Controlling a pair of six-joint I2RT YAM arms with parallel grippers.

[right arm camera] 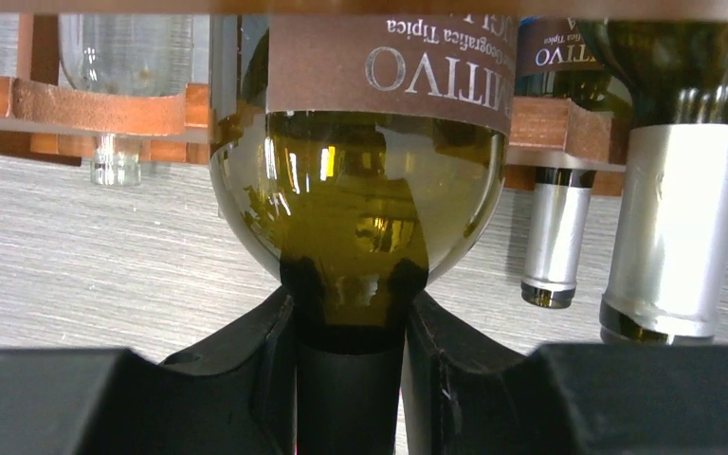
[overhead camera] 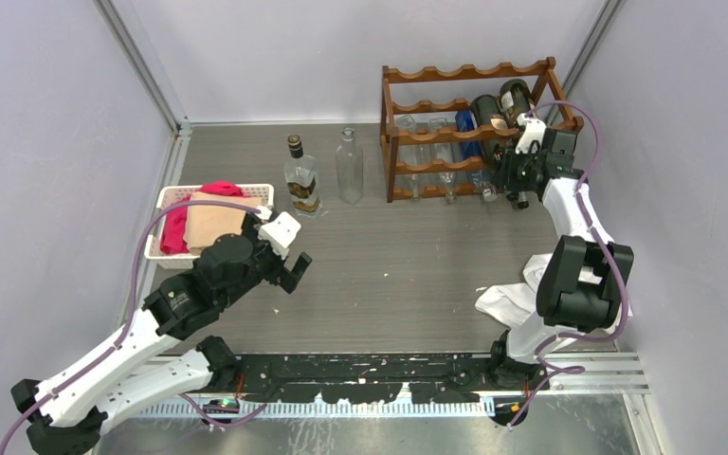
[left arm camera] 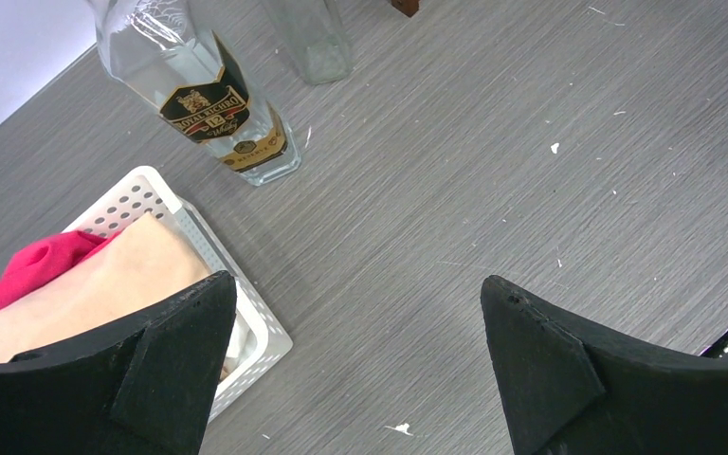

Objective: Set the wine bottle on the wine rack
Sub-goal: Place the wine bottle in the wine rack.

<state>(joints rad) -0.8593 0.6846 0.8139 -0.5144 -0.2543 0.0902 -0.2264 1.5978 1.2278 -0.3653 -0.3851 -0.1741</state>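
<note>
Wine bottle [right arm camera: 360, 209], heavy, slick, breakable glass, sits centre-frame with its body among the wine rack [right arm camera: 104, 106] rails. The right gripper [right arm camera: 349, 318] jaws are clenched round its neck, and the left gripper [left arm camera: 358, 294] jaws are released.

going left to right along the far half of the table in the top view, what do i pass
white basket → whisky bottle → clear glass bottle → wine rack; the wine bottle gripped by the right arm's fingers overlaps the rack, so it is left out
</note>
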